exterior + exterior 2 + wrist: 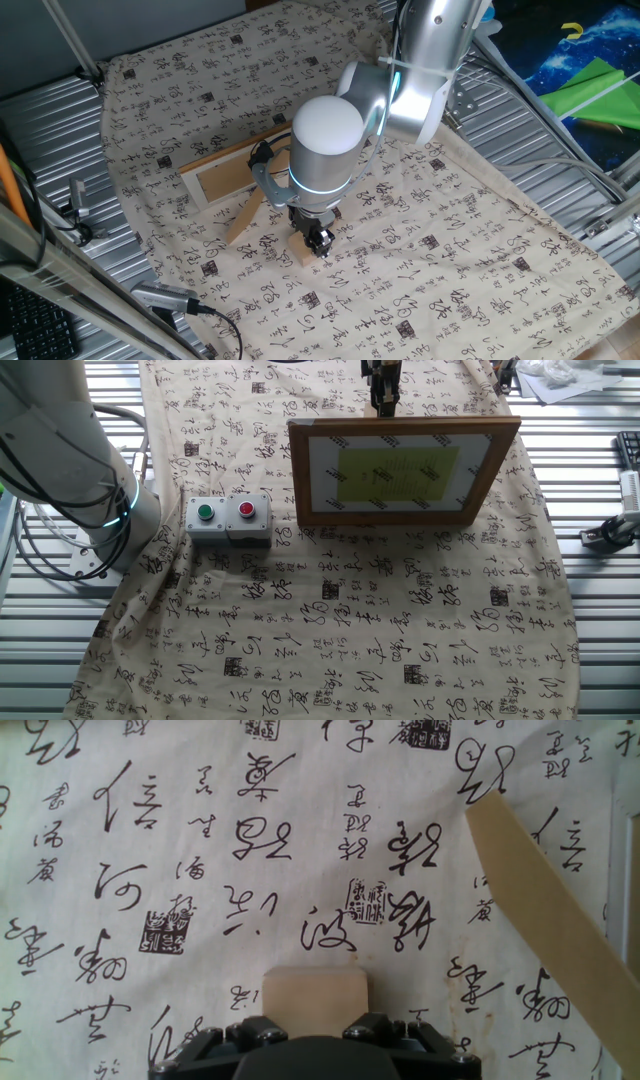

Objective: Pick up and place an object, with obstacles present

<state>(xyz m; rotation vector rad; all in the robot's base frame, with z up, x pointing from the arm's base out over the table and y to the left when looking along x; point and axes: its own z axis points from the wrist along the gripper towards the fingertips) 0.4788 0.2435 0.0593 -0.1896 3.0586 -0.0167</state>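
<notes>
Block [315,990] half hidden beneath claw [315,1055]

Wooden block [315,990]: small, light tan, plain, roughly cuboid. Lies flat on calligraphy-print cloth, partly hidden at its lower edge in hand view. Also seen in one fixed view [303,250], just beside prop leg's foot.

Picture frame [403,470]: long rect., light wood, stands upright on long edge. Rear shows brown backboard [228,179]. Flat prop leg [243,222] slants from back to cloth; runs diagonally at right in hand view [545,910], apart from block.
</notes>
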